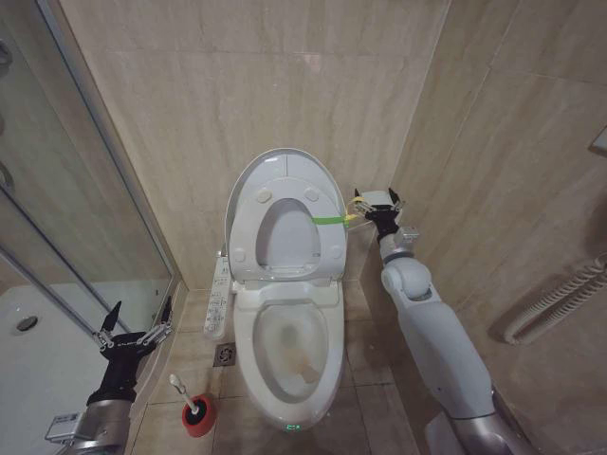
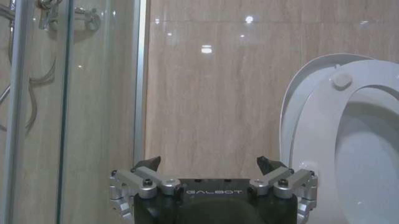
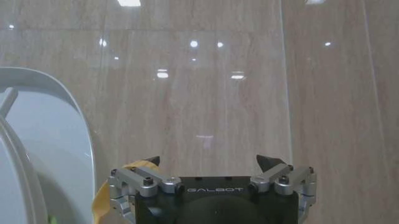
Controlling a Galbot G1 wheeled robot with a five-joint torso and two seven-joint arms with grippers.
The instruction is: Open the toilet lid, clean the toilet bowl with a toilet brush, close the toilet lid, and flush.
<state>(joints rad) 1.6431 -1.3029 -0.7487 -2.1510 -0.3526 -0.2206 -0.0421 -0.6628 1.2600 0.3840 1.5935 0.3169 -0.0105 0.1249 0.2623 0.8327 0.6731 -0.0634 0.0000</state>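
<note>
Toilet lid (image 1: 285,167) raised; right end effector (image 1: 377,205) beside it and left end effector (image 1: 133,331) both released.

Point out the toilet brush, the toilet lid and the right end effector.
toilet brush (image 1: 180,391): head view, on its white handle.
toilet lid (image 1: 285,163): head view, on its raised upper rim.
right end effector (image 1: 377,203): head view, midway between its open fingertips.

a home-style bathroom: beige tiled walls (image 1: 237,85) and floor, a white toilet bowl (image 1: 327,379) with its toilet lid (image 1: 285,163) raised, a glass shower enclosure (image 1: 57,218), a toilet brush (image 1: 180,389) in a red holder (image 1: 199,419).
</note>
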